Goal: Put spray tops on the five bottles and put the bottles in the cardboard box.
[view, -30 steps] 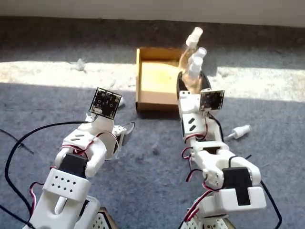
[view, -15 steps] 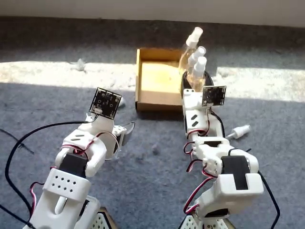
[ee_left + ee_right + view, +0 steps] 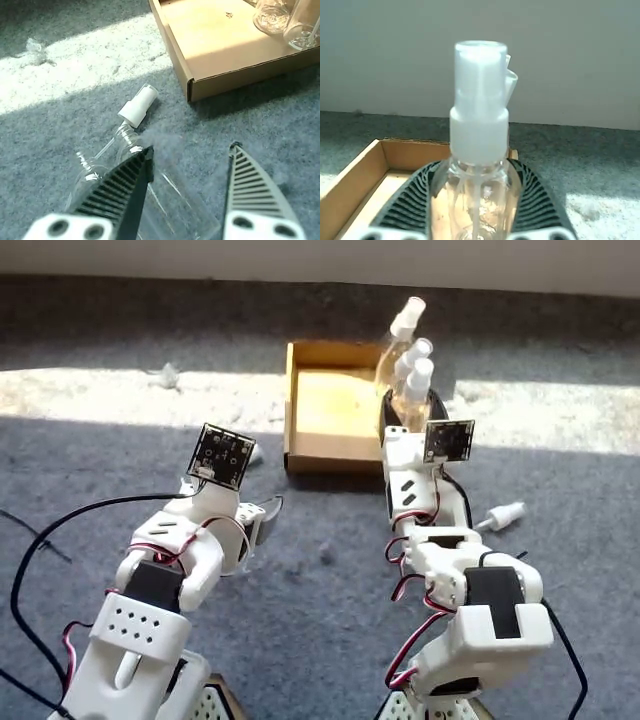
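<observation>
Grey carpet (image 3: pixel 320 580) | capped bottle (image 3: pixel 479 125) clamped upright in right gripper (image 3: pixel 479 172) inside cardboard box (image 3: pixel 291 410) | left gripper (image 3: pixel 190 148) spread wide above lying bottle (image 3: pixel 122 137) beside box | judged light, slick plastic; mid-body grip advised.

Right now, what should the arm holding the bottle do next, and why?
Probably open the gripper and let go of it. The right tool is shut on an upright bottle, its spray top is already on, and it already stands in the right side of the cardboard box, so it looks ready to be released.
</observation>
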Robot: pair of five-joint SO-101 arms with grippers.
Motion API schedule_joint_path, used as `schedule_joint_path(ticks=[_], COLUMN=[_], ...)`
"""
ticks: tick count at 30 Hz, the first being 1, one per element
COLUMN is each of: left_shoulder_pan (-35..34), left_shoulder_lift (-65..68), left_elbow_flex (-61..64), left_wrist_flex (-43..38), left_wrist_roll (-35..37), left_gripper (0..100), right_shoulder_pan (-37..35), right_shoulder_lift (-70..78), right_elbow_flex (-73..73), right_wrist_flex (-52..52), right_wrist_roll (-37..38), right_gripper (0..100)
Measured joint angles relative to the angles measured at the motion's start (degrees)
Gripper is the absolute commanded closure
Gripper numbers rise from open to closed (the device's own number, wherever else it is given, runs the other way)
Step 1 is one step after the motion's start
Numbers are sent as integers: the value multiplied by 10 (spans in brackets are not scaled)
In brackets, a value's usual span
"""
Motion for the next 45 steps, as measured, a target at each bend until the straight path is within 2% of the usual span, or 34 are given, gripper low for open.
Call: schedule_joint_path(ticks=[4,18,25,40,45], left_shoulder_pan=[0,0,0,0,0], left_shoulder_lift=[0,0,0,0,0], left_elbow_flex=[0,0,0,0,0], left_wrist_flex=[0,0,0,0,0], left_wrist_roll=[0,0,0,0,0], left_gripper=[772,772,772,772,772], right_shoulder_pan=[-3,-3,-3,-3,-3], right_shoulder_lift=[0,0,0,0,0], right_elbow_flex=[0,0,0,0,0], right_wrist_flex=[0,0,0,0,0], right_wrist_roll=[0,-1,46,48,48], right_gripper=[819,814,813,813,722])
